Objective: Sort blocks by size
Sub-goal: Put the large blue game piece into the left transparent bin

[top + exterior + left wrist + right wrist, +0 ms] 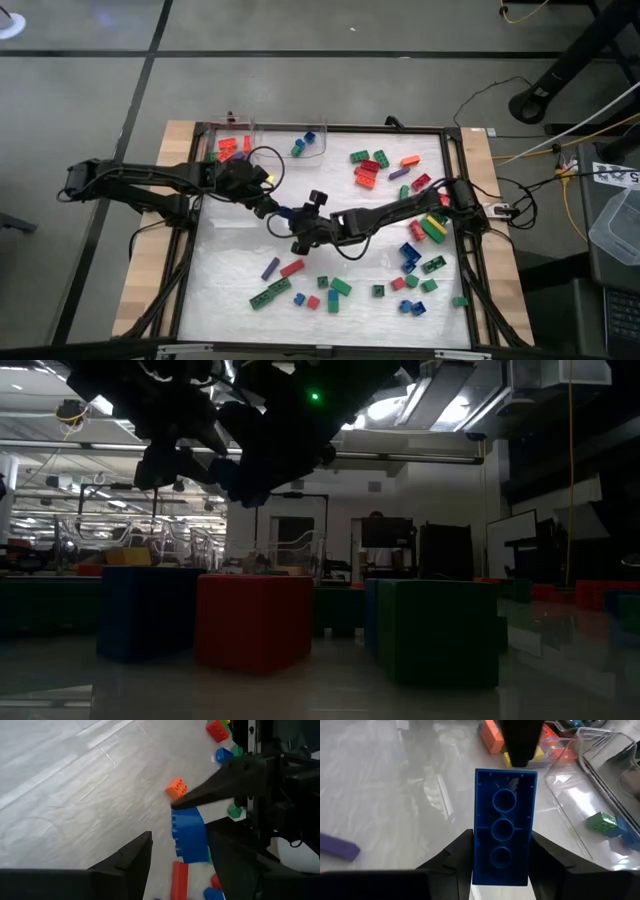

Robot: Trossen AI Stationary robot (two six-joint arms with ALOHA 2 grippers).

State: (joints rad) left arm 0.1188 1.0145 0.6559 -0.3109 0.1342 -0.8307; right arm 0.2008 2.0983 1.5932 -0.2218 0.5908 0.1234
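We can read no brand or word anywhere, and the only mark we find is a small white label beside the table's right edge in the high view, carrying what may be a "5", though too small to be sure.

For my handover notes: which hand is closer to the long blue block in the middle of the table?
Right. The right hand is shut on the long blue block, one finger on each side. The left hand hovers just beside the block's far end, fingers open, not gripping.
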